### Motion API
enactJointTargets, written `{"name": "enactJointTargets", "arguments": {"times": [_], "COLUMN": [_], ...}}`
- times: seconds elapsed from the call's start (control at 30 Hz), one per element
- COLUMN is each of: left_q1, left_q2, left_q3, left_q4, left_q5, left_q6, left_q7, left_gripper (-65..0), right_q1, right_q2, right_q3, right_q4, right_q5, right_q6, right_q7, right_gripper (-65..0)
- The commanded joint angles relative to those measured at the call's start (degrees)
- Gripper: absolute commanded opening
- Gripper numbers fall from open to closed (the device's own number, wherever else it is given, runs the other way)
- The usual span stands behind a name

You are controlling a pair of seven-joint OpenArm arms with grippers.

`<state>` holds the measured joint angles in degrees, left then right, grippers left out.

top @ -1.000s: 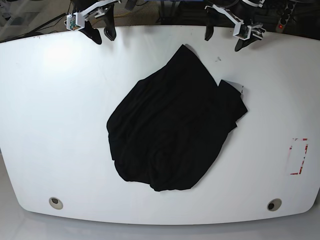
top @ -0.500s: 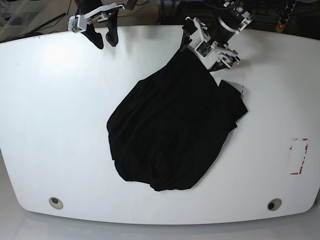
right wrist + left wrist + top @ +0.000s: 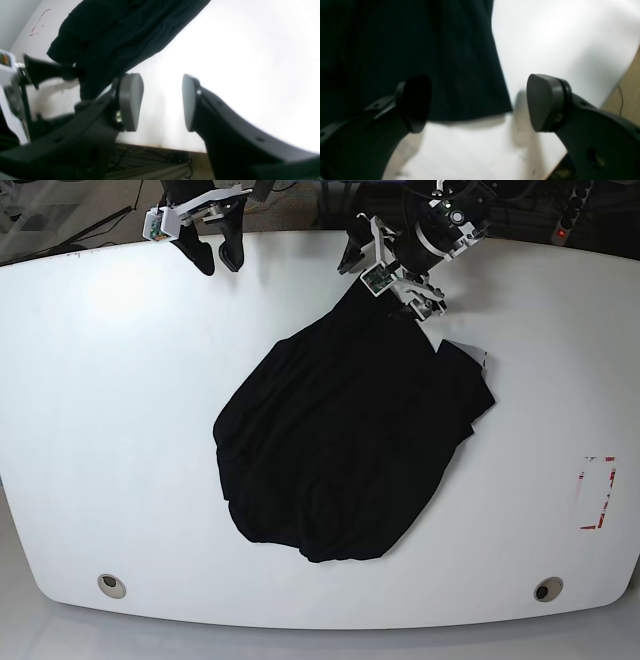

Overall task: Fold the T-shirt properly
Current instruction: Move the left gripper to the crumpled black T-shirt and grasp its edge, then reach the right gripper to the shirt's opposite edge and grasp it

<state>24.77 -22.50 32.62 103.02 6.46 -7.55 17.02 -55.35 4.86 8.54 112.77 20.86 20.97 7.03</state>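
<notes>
The black T-shirt (image 3: 350, 430) lies crumpled in the middle of the white table (image 3: 120, 400), with a pointed corner reaching toward the far edge. Its printed graphic does not show. My left gripper (image 3: 385, 283) is open and low over that far corner. In the left wrist view the shirt's corner (image 3: 445, 62) lies between the spread fingers of the gripper (image 3: 480, 105), one finger over cloth, the other over bare table. My right gripper (image 3: 215, 255) is open and empty at the table's far edge, apart from the shirt. In its own view the right gripper (image 3: 160, 102) frames bare table, with the shirt (image 3: 120, 32) beyond.
A red tape rectangle (image 3: 598, 493) marks the table at the right. Two round holes (image 3: 112, 585) (image 3: 548, 589) sit near the front edge. The table's far edge lies just behind both grippers, with cables below it.
My left arm has swung from the back right edge down onto the shirt's far corner. My right gripper has shifted slightly to the right along the far edge. The shirt has not moved.
</notes>
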Motion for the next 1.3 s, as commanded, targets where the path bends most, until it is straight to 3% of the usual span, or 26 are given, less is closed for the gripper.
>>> {"name": "enactJointTargets", "arguments": {"times": [0.0, 0.1, 0.2, 0.43, 0.5, 0.6, 0.67, 0.97, 1.1, 1.17, 1.27], "left_q1": [-0.2, -0.29, -0.29, 0.41, 1.38, 3.49, 4.81, 11.31, 13.25, 13.25, 13.25], "left_q2": [-0.22, -0.22, -0.22, -0.14, -0.14, 0.04, 0.04, 2.59, 4.08, 4.88, 6.19], "left_q3": [-0.23, -0.49, -1.28, -6.29, -8.4, -13.5, -16.93, -32.49, -38.73, -40.58, -43.92], "left_q4": [-1.09, -2.67, -4.08, -6.54, -6.71, -6.98, -6.63, -5.31, -4.87, -5.04, -5.4], "left_q5": [0.0, 0.0, 0.0, 0.0, 0.0, 0.0, -0.09, -0.17, -0.17, -0.17, 0.0], "left_q6": [0.21, 0.21, 0.21, 0.21, 0.21, 0.21, 0.21, 0.12, 0.04, 0.04, 0.04], "left_q7": [-1.15, -1.15, -1.06, -0.88, -0.8, -0.88, -0.88, -1.15, -1.15, -0.97, -0.88], "left_gripper": [-9.6, -11.7, -21.0, -58.2, -65.0, -65.0, -65.0, -65.0, -65.0, -65.0, -65.0], "right_q1": [-0.6, -0.43, -0.43, 0.36, 0.8, 2.56, 4.23, 16.01, 23.92, 27.0, 33.77], "right_q2": [-1.57, -1.92, -2.01, -1.83, -1.65, -0.78, 0.19, 1.69, 1.6, 1.42, 1.25], "right_q3": [0.39, 0.39, 0.39, 0.04, 0.04, 0.04, 0.04, -0.05, -0.05, -0.05, -0.05], "right_q4": [0.86, 0.86, 1.03, 1.03, 1.03, 1.03, 1.3, 2.88, 2.88, 2.7, 2.44], "right_q5": [0.46, 0.46, 0.46, 0.46, 0.46, 0.46, 0.46, 0.46, 0.54, 0.54, 0.54], "right_q6": [0.61, 0.61, 0.61, 0.61, 0.61, 0.61, 0.61, 1.31, 5.27, 6.68, 8.7], "right_q7": [1.63, 1.63, 1.63, 1.63, 1.63, 1.28, -1.97, -19.73, -29.22, -33.18, -39.77], "right_gripper": [-38.7, -38.7, -38.7, -39.3, -39.3, -38.8, -38.8, -38.7, -38.2, -35.0, -23.5]}}
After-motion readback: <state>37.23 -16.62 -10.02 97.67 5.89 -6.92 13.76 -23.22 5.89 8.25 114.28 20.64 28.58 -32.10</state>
